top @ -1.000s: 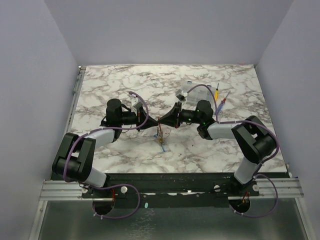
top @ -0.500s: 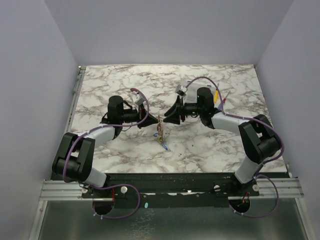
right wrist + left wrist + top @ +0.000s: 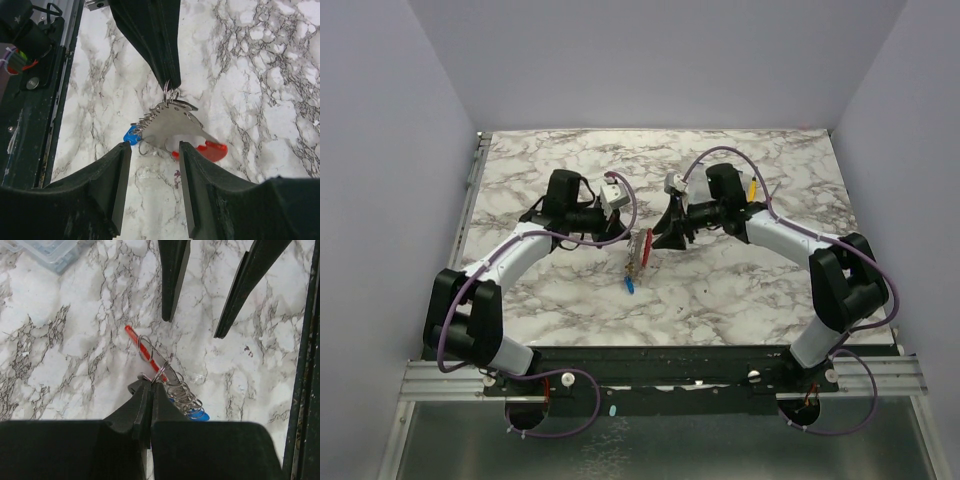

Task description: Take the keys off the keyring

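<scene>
The keys [image 3: 170, 125] hang as a fanned silvery bunch with a blue head [image 3: 131, 135] and a red plastic piece [image 3: 212, 150]. They dangle from the keyring [image 3: 167, 90] just above the marble table [image 3: 550, 160]. My left gripper [image 3: 150, 382] is shut on the keyring [image 3: 160, 374], and small rings [image 3: 185, 397] trail below it. In the top view the left gripper [image 3: 632, 238] holds the keys [image 3: 639, 255] at mid table. My right gripper [image 3: 153, 147] is open, its fingertips pointing at the bunch without touching it. From above, the right gripper [image 3: 660, 238] sits just right of the keys.
A clear plastic box [image 3: 50, 252] lies on the marble behind the grippers. A yellow-handled screwdriver [image 3: 752, 186] and another thin tool [image 3: 770, 197] lie at the back right, beside the right arm. The dark table rail [image 3: 55, 100] runs along the near edge.
The right gripper let go of the bunch, opened and drew back to the right. The left gripper kept its hold and shifted the hanging keys slightly farther back.
</scene>
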{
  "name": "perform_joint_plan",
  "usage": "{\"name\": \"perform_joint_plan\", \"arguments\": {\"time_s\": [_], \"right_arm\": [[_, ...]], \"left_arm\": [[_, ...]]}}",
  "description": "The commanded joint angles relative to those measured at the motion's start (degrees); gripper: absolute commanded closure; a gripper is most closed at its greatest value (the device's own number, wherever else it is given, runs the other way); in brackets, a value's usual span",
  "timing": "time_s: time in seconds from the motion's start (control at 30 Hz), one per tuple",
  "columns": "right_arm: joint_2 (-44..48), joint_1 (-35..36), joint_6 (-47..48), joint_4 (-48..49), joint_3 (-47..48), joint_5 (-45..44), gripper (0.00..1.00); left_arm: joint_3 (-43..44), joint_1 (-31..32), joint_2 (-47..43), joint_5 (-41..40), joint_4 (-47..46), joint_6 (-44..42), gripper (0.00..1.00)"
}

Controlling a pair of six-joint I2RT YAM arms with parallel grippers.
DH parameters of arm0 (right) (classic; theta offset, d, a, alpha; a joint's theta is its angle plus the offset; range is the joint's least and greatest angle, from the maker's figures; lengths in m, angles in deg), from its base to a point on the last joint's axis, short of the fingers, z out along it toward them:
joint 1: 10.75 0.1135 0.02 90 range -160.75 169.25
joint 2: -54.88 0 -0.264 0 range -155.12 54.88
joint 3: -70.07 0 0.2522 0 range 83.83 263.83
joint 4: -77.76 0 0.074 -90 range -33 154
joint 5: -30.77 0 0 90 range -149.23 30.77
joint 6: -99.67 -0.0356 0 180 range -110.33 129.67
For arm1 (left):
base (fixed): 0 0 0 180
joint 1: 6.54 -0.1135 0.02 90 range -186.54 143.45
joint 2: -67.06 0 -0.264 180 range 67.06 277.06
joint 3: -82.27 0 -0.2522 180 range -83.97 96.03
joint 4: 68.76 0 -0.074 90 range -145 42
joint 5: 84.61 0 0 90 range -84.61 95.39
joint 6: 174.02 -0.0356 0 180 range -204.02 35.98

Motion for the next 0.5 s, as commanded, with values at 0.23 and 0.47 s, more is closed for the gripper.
{"name": "perform_joint_plan", "arguments": {"time_s": [0.23,0.47], "right_arm": [[-0.8,0.3,-3.7,-3.8,5.3,4.3,0.51],[-2.7,1.4,-2.4,-8.1,8.6,3.0,0.54]], "left_arm": [[7.1,4.2,0.9,-8.1,19.4,-16.5,1.0],[10.9,5.1,1.7,-8.2,21.8,-17.0,1.0]]}}
